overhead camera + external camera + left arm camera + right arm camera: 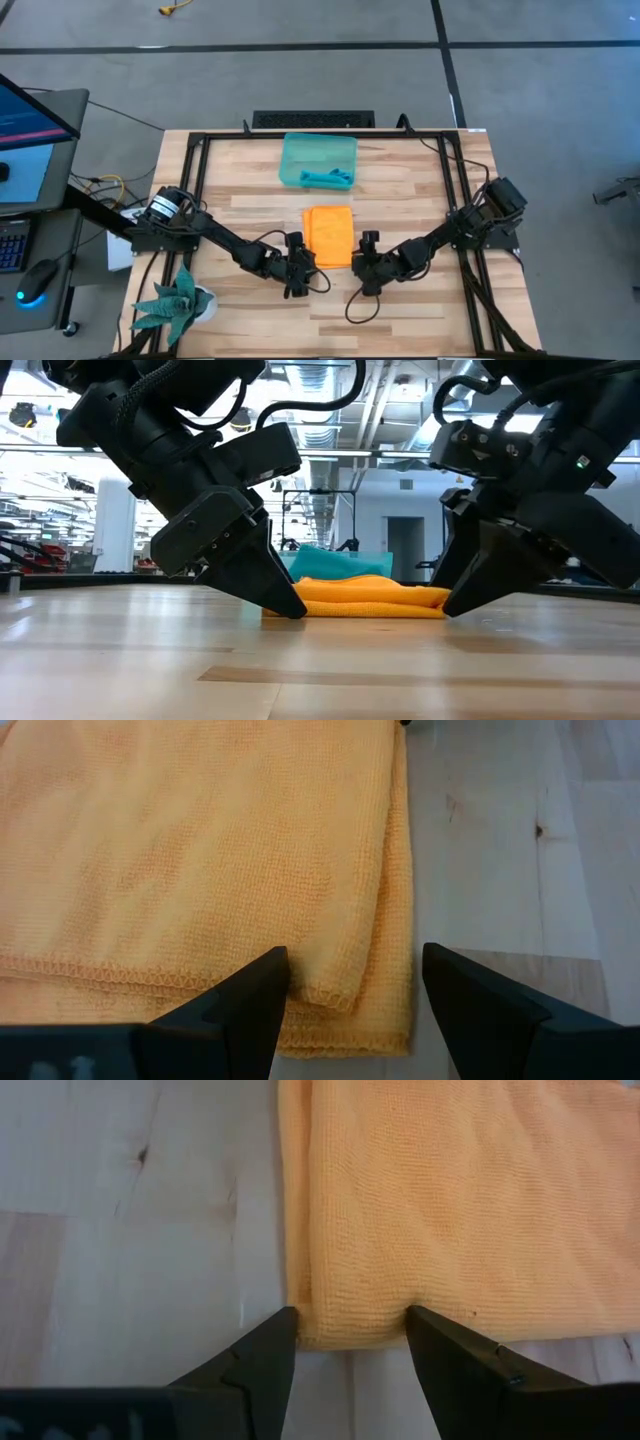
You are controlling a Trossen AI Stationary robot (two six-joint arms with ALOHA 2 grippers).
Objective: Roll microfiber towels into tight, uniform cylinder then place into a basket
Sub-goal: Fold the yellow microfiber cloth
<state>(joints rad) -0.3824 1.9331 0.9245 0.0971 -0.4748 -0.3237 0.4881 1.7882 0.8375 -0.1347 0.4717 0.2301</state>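
An orange-yellow microfiber towel (328, 236) lies folded flat in several layers on the wooden table, just near of the teal basket (296, 152). A teal towel (328, 180) lies in the basket. My left gripper (350, 960) is open and low at the orange towel's near left corner (395, 1025), one finger over the cloth and one over bare wood. My right gripper (350, 1318) is open astride the near right corner (310, 1330). In the low view both grippers (290, 605) (452, 605) slant down to the table in front of the towel (370, 600). My left gripper has one fingertip (268, 970) over the towel's layered edge, near the corner, slanting down from the table's left; I cannot tell whether it touches. My right gripper has one fingertip (420, 1320) at the towel's edge, slanting down from the table's right; I cannot tell whether it touches.
A green spiky plant in a white pot (180, 303) stands at the table's near left corner. Black frame rails (455, 190) run along the table's sides. A cable loop (360, 300) hangs near of the right gripper. Bare wood lies near of the towel.
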